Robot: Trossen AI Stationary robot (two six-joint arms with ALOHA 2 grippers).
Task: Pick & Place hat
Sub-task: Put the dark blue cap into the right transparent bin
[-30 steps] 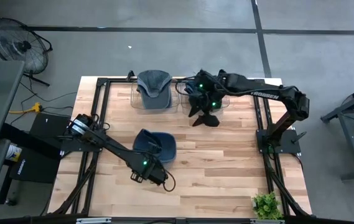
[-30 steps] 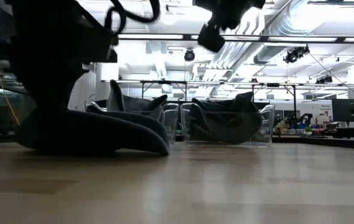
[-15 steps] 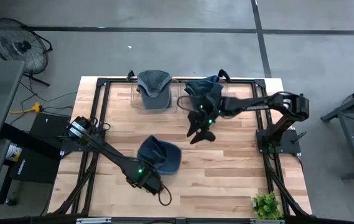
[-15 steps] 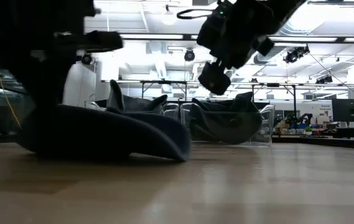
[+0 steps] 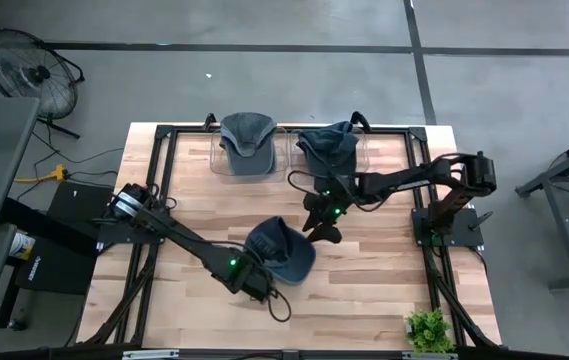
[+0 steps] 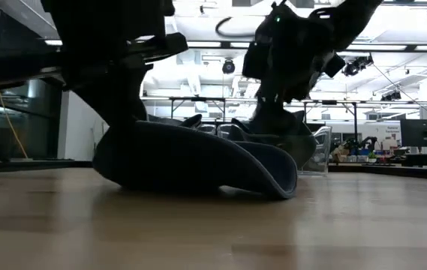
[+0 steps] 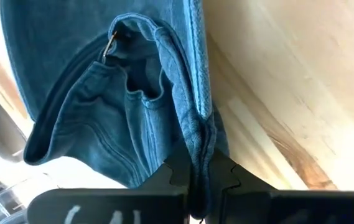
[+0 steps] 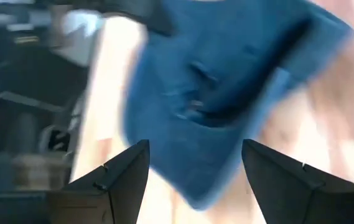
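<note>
The hat (image 5: 282, 250) lay on the table (image 5: 364, 290), near its centre, its rim clamped in the left hand (image 7: 195, 186) at the hat's near-left side. The right hand (image 5: 316, 228), fingers (image 8: 124, 180) apart, hung just beyond the hat's far-right edge, pointed toward it.
</note>
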